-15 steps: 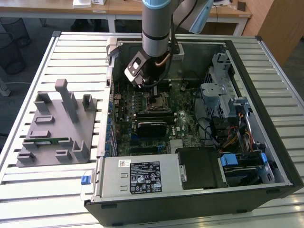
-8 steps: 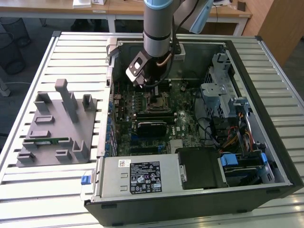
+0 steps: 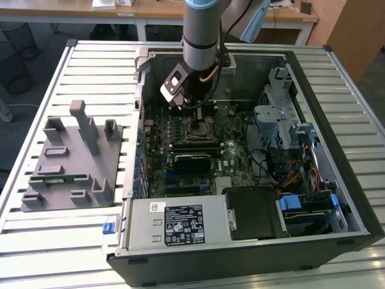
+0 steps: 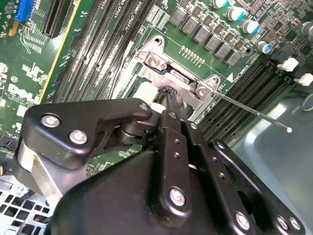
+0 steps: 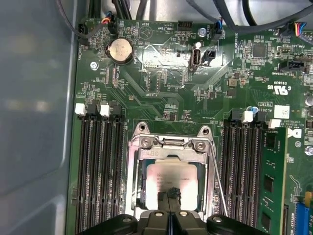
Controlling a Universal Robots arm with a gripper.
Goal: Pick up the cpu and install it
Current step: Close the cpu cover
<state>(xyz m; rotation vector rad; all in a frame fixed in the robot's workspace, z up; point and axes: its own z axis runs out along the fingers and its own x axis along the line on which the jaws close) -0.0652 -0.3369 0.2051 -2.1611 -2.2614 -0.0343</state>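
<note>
Table (image 3: 36, 253): pale ribbed metal slats, cut off at the sides and bottom of the exterior view.

Computer case (image 3: 240, 259): dark, boxy, lying open-side up on the table. Inside it are a green motherboard (image 3: 234, 150), a silvery box with a dark label (image 3: 180, 223), a black block (image 3: 252, 211) and cable bundles toward the exterior view's right.

Arm (image 3: 201, 30): grey tube, reaching straight down into the case. The claw's fingers show below its wrist in this view.

Grey holder (image 3: 54, 168): matte moulded block with upright posts, on the table at the exterior view's left, close beside the case. A narrow green memory stick (image 3: 60, 179) lies in one of its slots.

Socket (image 5: 171, 144): square bright-metal frame on the motherboard (image 5: 161, 98), between banks of black memory slots (image 5: 98, 166). A thin wire lever (image 5: 217, 181) stands beside it.

Cpu (image 5: 166, 171): flat square with a pale silvery top, lying inside the socket frame. Its near edge is covered by the claw body.

Claw (image 5: 169, 193): black bolted links, fingers pressed together, tips over the middle of the cpu's plate. Cannot tell whether they touch it. In the second wrist view the claw (image 4: 168, 95) points into the socket (image 4: 161, 63), and most of the cpu is hidden.

Coin cell (image 5: 120, 49): round and silvery, near the board's far edge.
</note>
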